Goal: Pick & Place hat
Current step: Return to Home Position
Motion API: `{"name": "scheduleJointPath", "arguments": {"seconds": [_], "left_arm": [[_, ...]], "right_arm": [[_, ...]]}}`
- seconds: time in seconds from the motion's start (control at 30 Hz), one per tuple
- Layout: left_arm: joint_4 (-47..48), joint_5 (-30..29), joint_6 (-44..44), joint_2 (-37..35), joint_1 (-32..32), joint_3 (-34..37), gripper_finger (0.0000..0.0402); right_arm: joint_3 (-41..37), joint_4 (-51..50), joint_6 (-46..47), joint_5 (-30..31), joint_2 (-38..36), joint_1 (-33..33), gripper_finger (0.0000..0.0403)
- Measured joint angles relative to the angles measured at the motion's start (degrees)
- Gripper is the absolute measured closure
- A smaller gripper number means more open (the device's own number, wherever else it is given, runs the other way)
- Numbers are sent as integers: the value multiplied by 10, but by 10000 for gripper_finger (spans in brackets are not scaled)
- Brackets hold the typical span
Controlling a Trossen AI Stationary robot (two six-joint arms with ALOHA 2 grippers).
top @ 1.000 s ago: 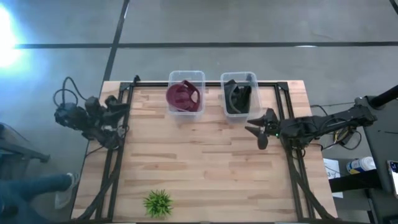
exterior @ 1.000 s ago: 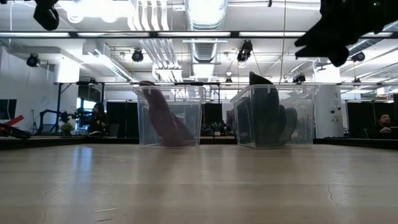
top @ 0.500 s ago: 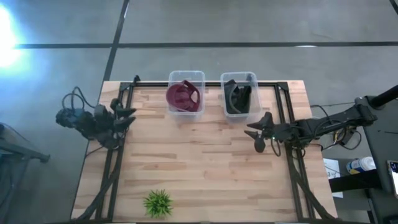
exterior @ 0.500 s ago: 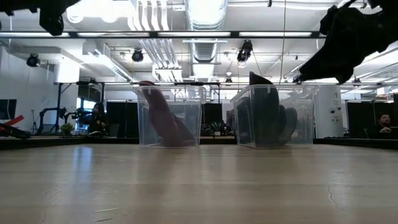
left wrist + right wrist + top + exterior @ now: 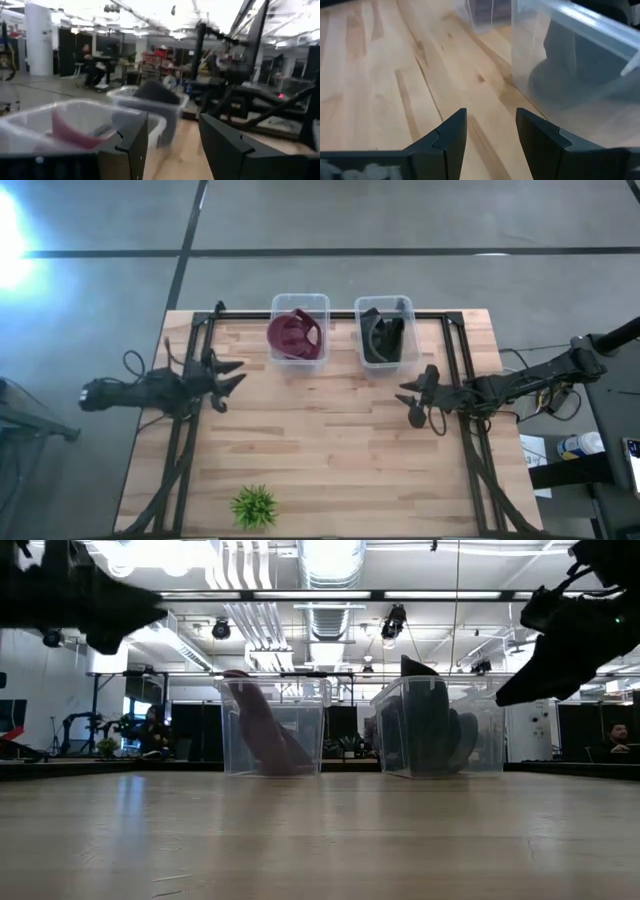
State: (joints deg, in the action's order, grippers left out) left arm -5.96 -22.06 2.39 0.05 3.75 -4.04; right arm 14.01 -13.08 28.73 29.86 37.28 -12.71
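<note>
A maroon hat [image 5: 294, 334] sits inside the left clear bin [image 5: 299, 302] at the table's far side; it shows as a dark red shape [image 5: 262, 730] in the low view. A black hat [image 5: 381, 335] sits in the right clear bin [image 5: 385, 305], also seen in the low view [image 5: 432, 725]. My left gripper [image 5: 231, 380] hovers open over the table's left part, pointing right. My right gripper [image 5: 417, 402] hovers open near the right edge, below the black hat's bin, its fingers [image 5: 451, 135] over bare wood. Neither touches anything.
A small green plant [image 5: 254, 506] stands near the table's near edge. Black frame rails [image 5: 183, 442] run along both table sides. The wooden tabletop [image 5: 330, 450] between the arms is bare. People sit in the room behind [image 5: 620, 736].
My left gripper has swung from over the table's left rail toward the right, out over the tabletop. My right gripper has drawn slightly toward the near edge and turned. Both hats have stayed in their bins.
</note>
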Motion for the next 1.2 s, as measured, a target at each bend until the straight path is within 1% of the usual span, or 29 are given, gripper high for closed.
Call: {"name": "scheduleJointPath", "arguments": {"seconds": [0.13,0.37,0.43,0.57,0.67,0.77,1.2], "left_arm": [[1,1,11,0,-4,33,232],[19,9,16,0,-8,35,232],[26,42,20,0,-12,35,232],[42,144,36,0,-24,35,232],[53,188,31,0,-35,35,232],[55,195,22,0,-41,35,232],[50,194,26,3,-41,34,232]], "right_arm": [[-13,0,0,0,0,0,236],[-34,0,0,0,0,0,236],[-38,0,0,0,0,0,236],[-41,0,0,0,0,0,236],[-41,0,0,0,0,0,236],[-41,0,0,0,0,0,236],[-40,0,2,0,0,0,236]]}}
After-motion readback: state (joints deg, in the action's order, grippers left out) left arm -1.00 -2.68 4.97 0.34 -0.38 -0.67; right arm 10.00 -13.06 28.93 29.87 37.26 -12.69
